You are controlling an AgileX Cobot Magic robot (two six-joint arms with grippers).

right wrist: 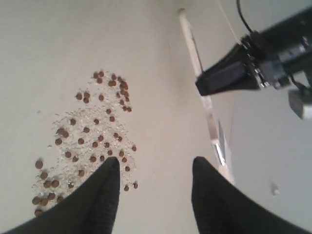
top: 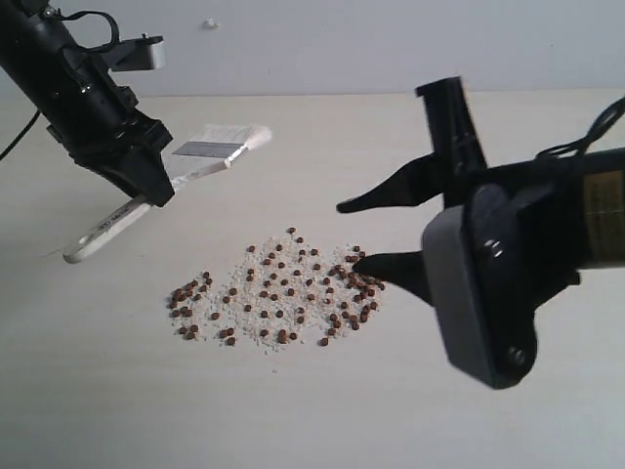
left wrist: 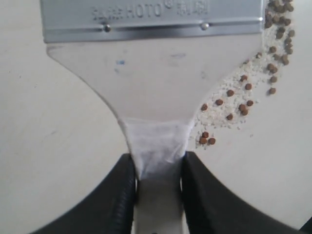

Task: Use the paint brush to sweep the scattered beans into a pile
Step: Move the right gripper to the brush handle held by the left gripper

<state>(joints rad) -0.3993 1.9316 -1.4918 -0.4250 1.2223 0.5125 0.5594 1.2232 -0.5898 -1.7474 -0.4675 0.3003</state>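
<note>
The paint brush (top: 200, 161) has a pale handle, a silver band and off-white bristles, and sits at the left behind the beans. My left gripper (top: 142, 186) is shut on its handle; in the left wrist view the black fingers (left wrist: 122, 195) clamp the narrow neck of the paint brush (left wrist: 156, 83). The reddish-brown beans (top: 278, 288) lie scattered mid-table among whitish crumbs, and some beans (left wrist: 239, 102) show beside the handle. My right gripper (top: 350, 234) hovers open at the right edge of the beans (right wrist: 92, 136), holding nothing. I cannot tell whether the bristles touch the table.
The pale table (top: 322, 410) runs back to a grey wall (top: 322, 39). From the right wrist view the brush (right wrist: 195, 53) appears edge-on, with the left gripper (right wrist: 229, 75) on it. A cable (top: 586, 137) trails behind the right arm.
</note>
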